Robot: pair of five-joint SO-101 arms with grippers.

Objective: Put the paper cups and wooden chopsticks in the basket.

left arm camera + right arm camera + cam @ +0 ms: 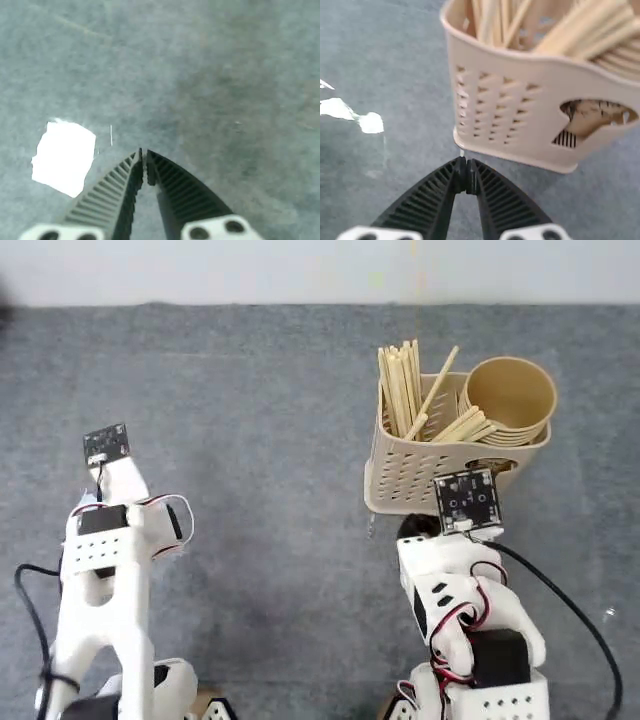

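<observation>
Left hand (143, 162): tips pinched together, empty, over worktop (260, 420).
Right hand (465, 175): tips pinched together, empty, just short of basket (400, 475).
Basket: upright, holds chopsticks (400, 390) and paper cups (512, 390).
Advice: loading looks complete. Draw right hand straight back without nudging basket.

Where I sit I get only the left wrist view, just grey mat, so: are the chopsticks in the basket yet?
Observer: Yes, the wooden chopsticks stand in the basket, leaning against its rim.
Operator: And the cups?
Observer: The paper cups sit nested in the same basket, beside the chopsticks.
Operator: Where is the other arm?
Observer: The right gripper is shut and empty, by the basket's near wall.
</observation>
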